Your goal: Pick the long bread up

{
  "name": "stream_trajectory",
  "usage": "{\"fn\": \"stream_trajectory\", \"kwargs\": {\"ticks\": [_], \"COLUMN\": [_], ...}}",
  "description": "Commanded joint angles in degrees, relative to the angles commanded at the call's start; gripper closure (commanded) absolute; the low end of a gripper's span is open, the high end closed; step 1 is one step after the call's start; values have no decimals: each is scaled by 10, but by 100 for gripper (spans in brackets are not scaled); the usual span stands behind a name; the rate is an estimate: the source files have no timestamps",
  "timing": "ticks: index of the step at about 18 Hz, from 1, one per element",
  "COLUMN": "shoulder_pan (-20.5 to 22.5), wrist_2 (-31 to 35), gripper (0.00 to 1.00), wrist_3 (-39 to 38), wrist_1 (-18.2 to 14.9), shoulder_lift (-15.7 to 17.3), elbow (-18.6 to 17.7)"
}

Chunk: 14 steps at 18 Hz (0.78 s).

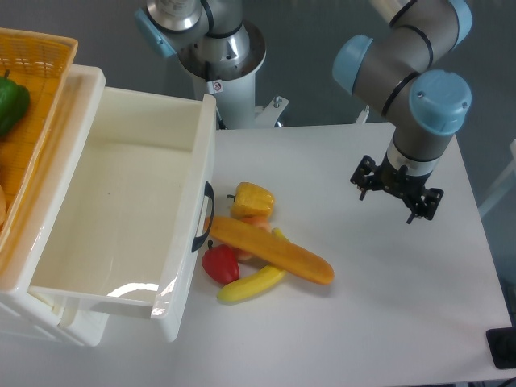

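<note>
The long bread (274, 251) is a smooth orange loaf lying diagonally on the white table, from the drawer handle towards the lower right. It rests among other toy foods. My gripper (389, 206) hangs above the table to the right of the bread, well apart from it. Its two black fingers (362, 185) stand spread, with nothing between them.
A yellow pepper (252, 200), a red pepper (220, 263) and a yellow banana (251, 284) touch or crowd the bread. An open white drawer (203, 169) stands at the left with its black handle (202, 218) next to the bread's end. An orange basket (36, 64) holds a green pepper (11, 103).
</note>
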Motion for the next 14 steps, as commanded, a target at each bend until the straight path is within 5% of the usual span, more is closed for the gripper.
{"fn": "stream_trajectory", "kwargs": {"ticks": [7,14], "shoulder_pan": [0,-11], "wrist_2": [2,5], "gripper": [0,0], "wrist_3": [-52,-268], "wrist_1": [-3,-2], "shoulder_lift": [-1,5], "elbow": [8,-16]}}
